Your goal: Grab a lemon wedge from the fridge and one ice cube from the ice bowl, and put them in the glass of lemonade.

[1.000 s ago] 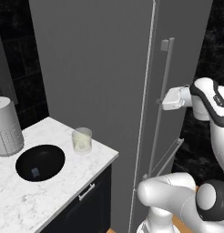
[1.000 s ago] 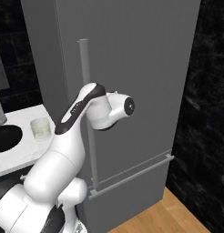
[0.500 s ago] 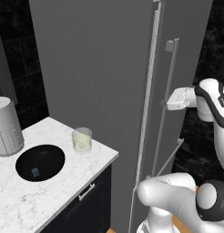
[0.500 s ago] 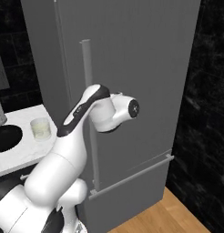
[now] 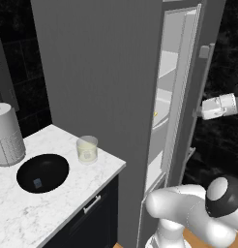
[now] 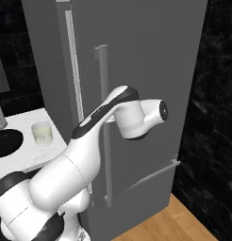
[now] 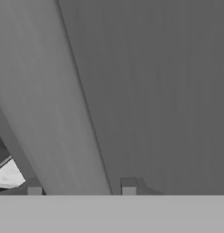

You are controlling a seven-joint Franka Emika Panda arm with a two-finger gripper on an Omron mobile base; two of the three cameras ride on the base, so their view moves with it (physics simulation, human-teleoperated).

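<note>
While the end effector (image 7: 81,187) pinches the handle (image 7: 54,113), the fridge (image 5: 106,72) door stands part open; next it must swing wider to expose the wedge (image 5: 155,114).

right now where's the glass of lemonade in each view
Left base view: the glass of lemonade stands left of centre on the marble counter, just right of the ice bowl.
Right base view: it sits at the left edge, on the same counter, left of the fridge.
Hand view: none that I can make out.
Shared landmark: the fridge's long handle.
</note>
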